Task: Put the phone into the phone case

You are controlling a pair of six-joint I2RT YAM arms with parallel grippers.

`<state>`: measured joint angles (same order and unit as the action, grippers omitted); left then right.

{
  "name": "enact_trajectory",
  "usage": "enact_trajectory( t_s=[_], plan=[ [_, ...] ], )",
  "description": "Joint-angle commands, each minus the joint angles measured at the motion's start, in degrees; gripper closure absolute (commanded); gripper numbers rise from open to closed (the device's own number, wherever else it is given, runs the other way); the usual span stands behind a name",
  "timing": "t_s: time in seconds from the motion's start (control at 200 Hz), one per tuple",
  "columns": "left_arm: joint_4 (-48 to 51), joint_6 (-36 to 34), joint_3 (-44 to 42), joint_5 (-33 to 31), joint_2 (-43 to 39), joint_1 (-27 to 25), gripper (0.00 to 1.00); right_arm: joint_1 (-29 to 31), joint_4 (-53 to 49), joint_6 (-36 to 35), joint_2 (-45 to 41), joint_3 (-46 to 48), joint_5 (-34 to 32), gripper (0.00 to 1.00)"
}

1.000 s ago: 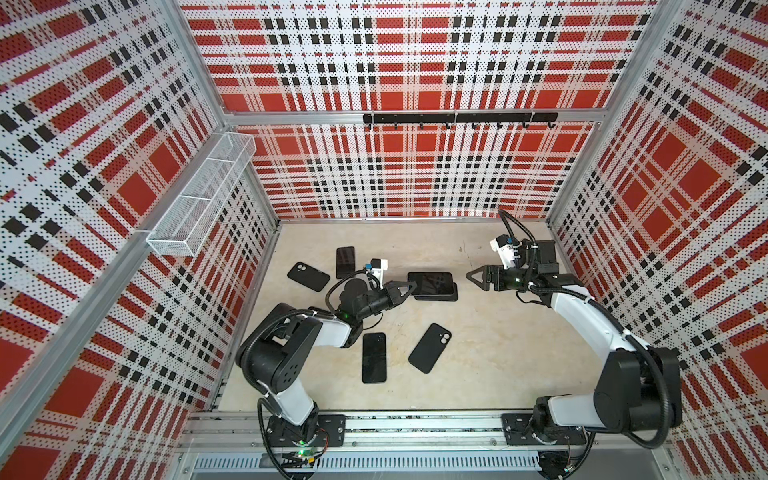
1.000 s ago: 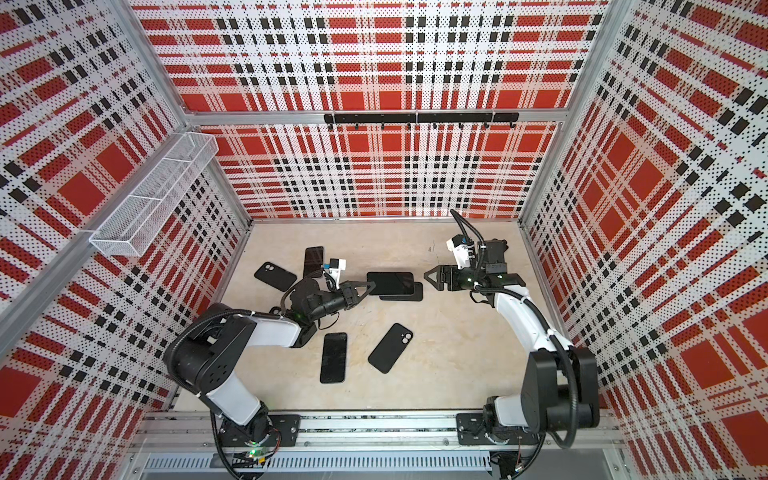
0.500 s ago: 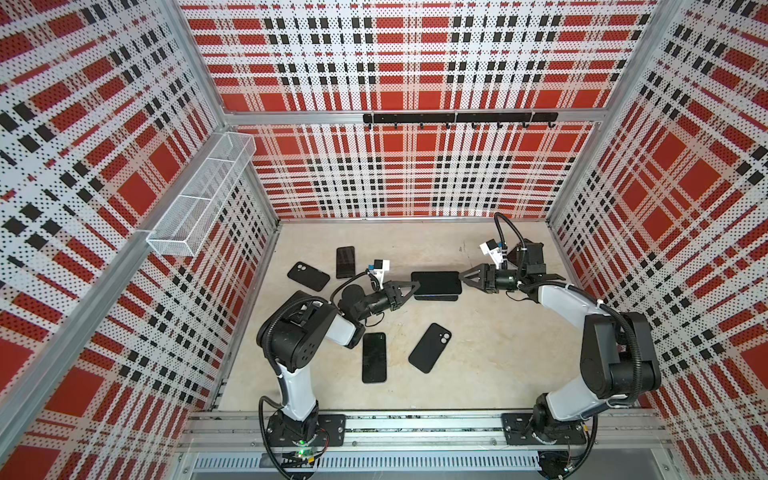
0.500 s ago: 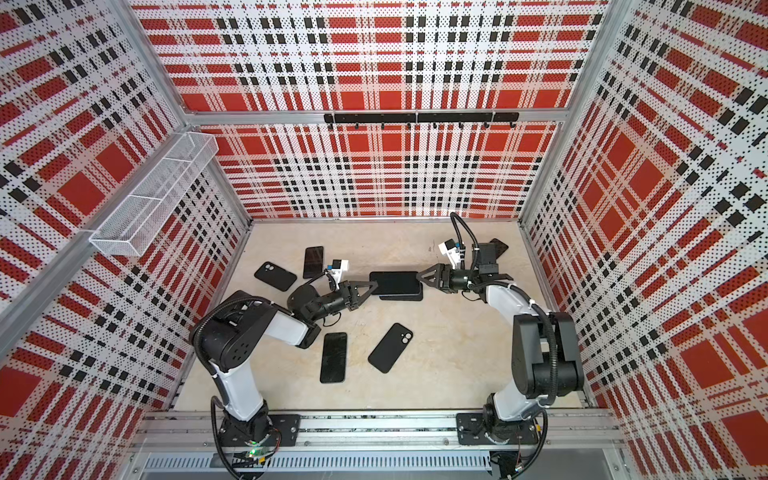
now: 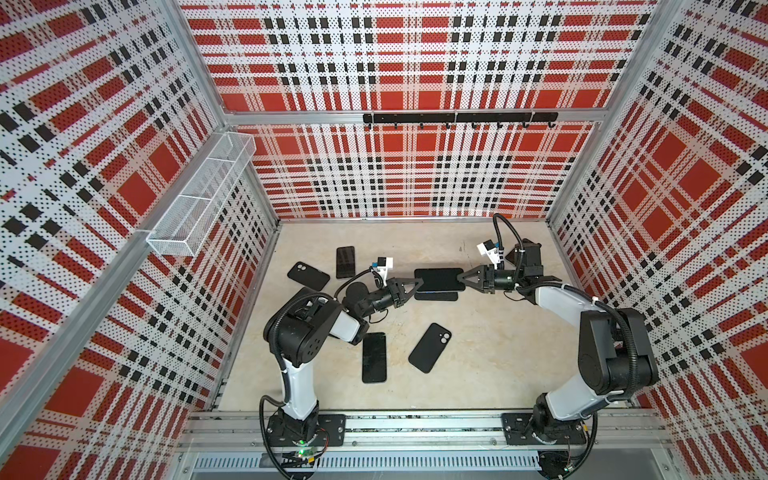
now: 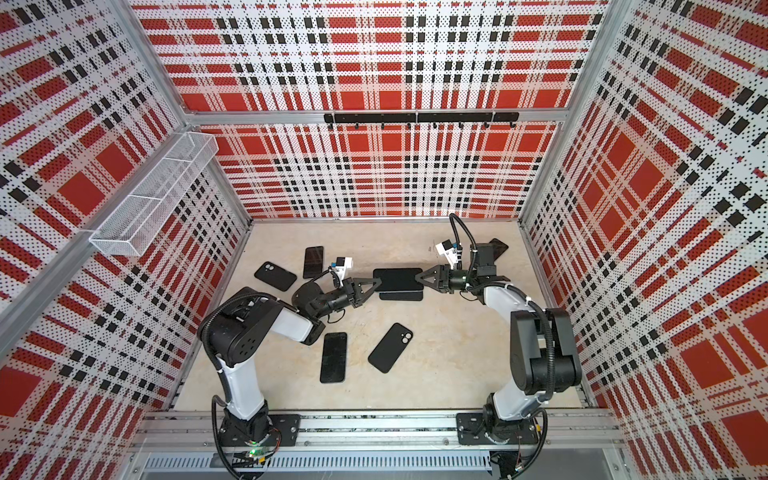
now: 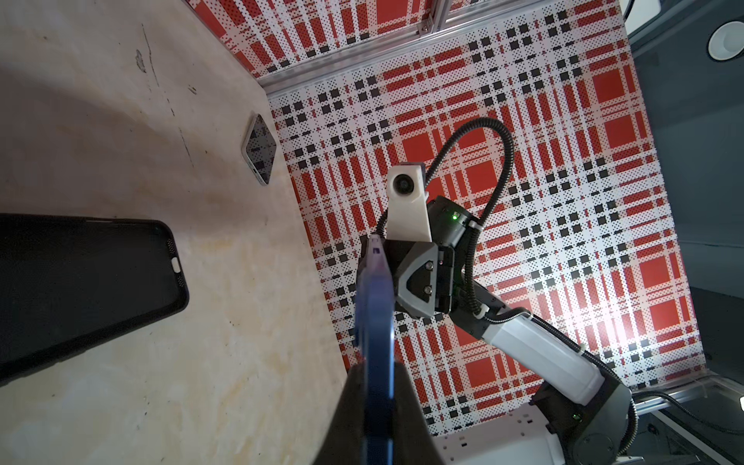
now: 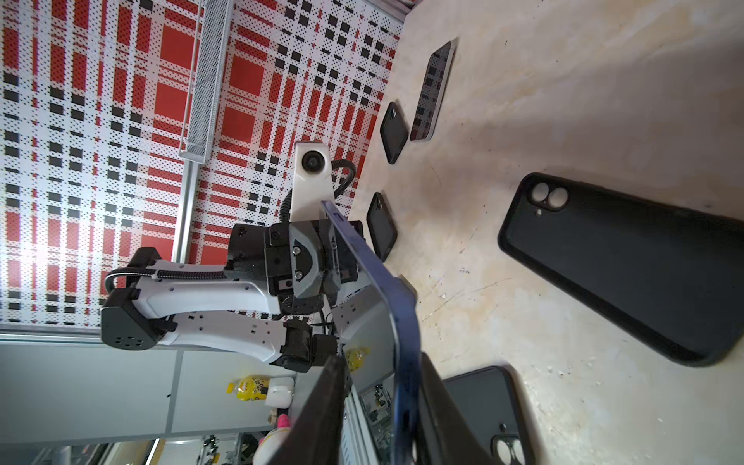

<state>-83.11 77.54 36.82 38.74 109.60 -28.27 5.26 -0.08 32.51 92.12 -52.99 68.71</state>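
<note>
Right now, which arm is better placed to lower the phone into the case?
Left, probably: the left hand is shut on the phone, above the case; whether the right hand grips the other end is unclear.

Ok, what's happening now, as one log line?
left fingers: shut on phone | right fingers: straddling its other end, gap showing | phone case: flat, under phone

There are two robot arms point(image 5: 307, 332) and four phones point(image 5: 374, 357). Three black phone cases point(image 5: 430, 347) show in both top views. A fourth phone case point(image 8: 380, 225) seems to lie far off in the right wrist view. There is one wire basket point(image 5: 199, 199) and one hook rail point(image 5: 457, 117).
</note>
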Motion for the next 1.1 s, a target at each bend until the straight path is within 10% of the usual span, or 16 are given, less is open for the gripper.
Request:
enact_trajectory(
  t_s=[0.0,0.351,0.601,0.857,1.097],
  plan=[
    [-1.2,-1.8,1.9,-1.3,0.9,-0.5,1.0,1.0,4.7,2.5,0.0,0.8,3.5,0.75],
    [2.3,-6.4,1.9,-2.4,-0.3,-0.5,0.88,1.2,8.4,5.6,-2.1,-0.3,4.9,0.93],
    [30.7,-23.1,5.7,-2.7,-8.9,3.3,0.21,-2.9,6.5,5.4,-4.9,-2.2,1.6,0.98],
    [67.3,-42.8,16.2,-17.6,-9.1,3.8,0.37,-9.1,1.6,4.4,-8.3,-1.4,-5.1,0.99],
    [79.5,-47.3,26.5,-31.7,-0.2,-1.9,0.46,-10.0,-3.1,0.8,-11.2,-0.4,-6.7,0.98]
  ],
)
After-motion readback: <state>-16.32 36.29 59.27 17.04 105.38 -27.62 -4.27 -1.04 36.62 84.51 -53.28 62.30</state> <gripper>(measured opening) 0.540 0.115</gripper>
